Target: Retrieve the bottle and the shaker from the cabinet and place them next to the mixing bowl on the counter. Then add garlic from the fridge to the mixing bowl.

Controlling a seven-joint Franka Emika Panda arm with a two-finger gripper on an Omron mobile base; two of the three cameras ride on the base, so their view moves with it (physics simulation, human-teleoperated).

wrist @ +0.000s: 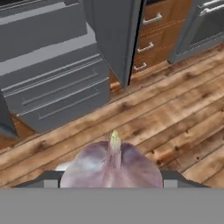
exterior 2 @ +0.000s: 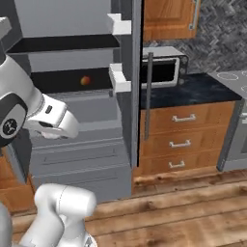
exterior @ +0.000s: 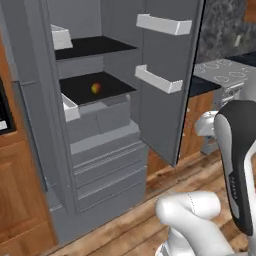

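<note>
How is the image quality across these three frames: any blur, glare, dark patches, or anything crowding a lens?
Left base view: soft and low-resolution, no glare; the open grey fridge has dark shelves, with a small red-yellow fruit still legible. Right base view: equally soft, even flat lighting; the silver-white microwave stays readable. Hand view: the purple-white garlic bulb looms very close and large at the bottom; the wooden floor beyond is slightly blurred.
</note>
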